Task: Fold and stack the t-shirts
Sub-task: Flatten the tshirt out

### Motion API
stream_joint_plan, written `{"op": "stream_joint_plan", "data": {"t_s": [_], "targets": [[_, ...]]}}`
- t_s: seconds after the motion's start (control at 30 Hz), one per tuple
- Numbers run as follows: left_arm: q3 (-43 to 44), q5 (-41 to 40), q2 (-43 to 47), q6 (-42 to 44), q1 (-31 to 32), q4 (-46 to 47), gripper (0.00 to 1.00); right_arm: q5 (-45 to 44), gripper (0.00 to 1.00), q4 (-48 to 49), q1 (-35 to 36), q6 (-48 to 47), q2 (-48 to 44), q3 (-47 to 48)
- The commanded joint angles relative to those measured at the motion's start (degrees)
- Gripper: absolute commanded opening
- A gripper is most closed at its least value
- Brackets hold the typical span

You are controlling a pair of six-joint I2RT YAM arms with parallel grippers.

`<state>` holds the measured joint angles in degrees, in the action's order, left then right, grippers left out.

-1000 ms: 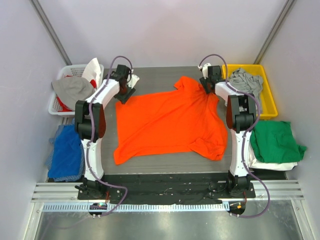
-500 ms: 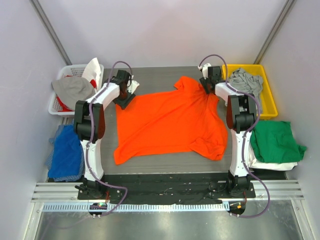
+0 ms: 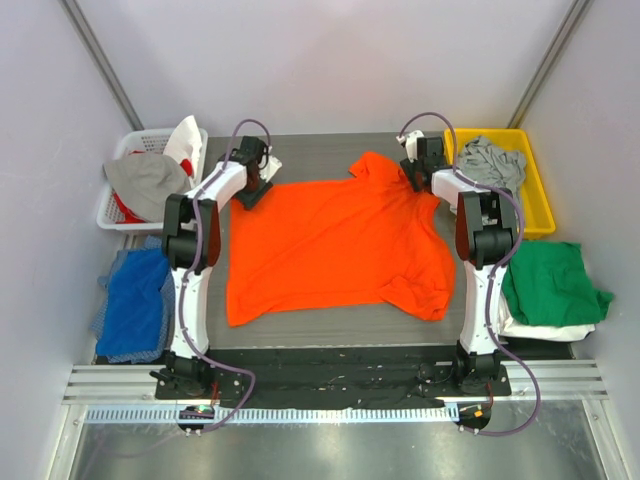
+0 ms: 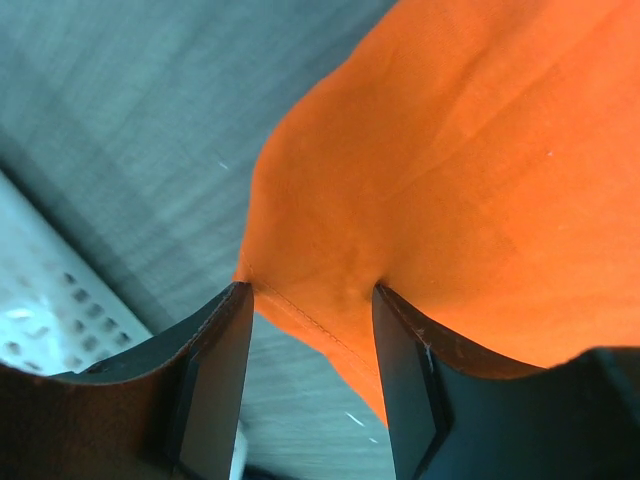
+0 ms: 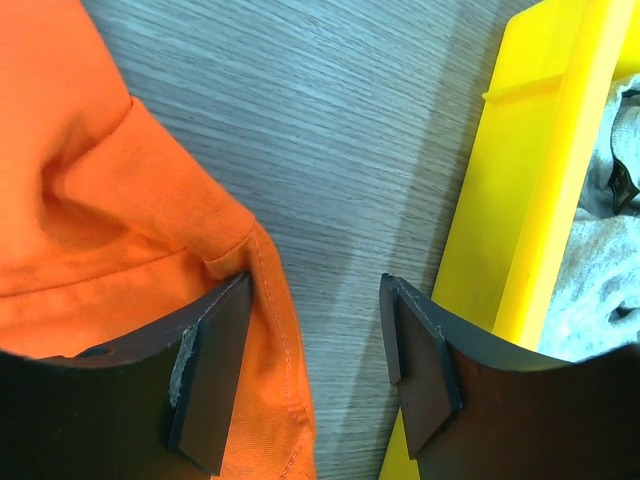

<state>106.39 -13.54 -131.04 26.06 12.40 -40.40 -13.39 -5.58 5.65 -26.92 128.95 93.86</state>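
A bright orange t-shirt (image 3: 335,240) lies spread flat on the grey table (image 3: 310,150). My left gripper (image 3: 255,183) is down at its far left corner. In the left wrist view the gripper (image 4: 310,292) stands open, with the hemmed corner of the orange t-shirt (image 4: 440,170) lying between the fingers (image 4: 215,380). My right gripper (image 3: 415,172) is at the far right sleeve. In the right wrist view it (image 5: 315,282) is open: one finger sits over the sleeve hem (image 5: 270,300), the other over bare table beside the yellow bin (image 5: 540,200).
The yellow bin (image 3: 535,205) at the far right holds a light grey shirt (image 3: 490,165). A green t-shirt (image 3: 550,280) lies on a white one (image 3: 540,328) at the right edge. At the left stand a white basket (image 3: 112,210) of clothes and a blue cloth (image 3: 135,300).
The left arm's elbow has swung right and its gripper has crept a little farther back at the shirt's corner. The right arm has barely moved.
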Motion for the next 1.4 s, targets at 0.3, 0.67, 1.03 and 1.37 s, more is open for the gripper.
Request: {"op": "stream_joint_plan", "data": {"t_s": [0.3,0.67,1.03,1.37], "targets": [[9.8,-5.9,-9.6,4.8,-1.9,3.2,0.56,-1.5,0.63,-3.2,0.1,-1.6,0.9,2.6],[18.8,-7.6,-14.4,5.1,-1.8,4.3,0.57,-4.3,0.63,-5.7,0.1,-2.6,7.9,13.6],[21.7,-10.5,-16.5,4.9,-1.9,7.3,0.58,-4.8,0.63,-7.0,0.1,-2.4,10.5,17.9],[20.2,-11.3,-14.2,4.3,-1.2,9.4,0.59,-3.1,0.63,-6.7,0.1,-1.7,6.2,14.6]]}}
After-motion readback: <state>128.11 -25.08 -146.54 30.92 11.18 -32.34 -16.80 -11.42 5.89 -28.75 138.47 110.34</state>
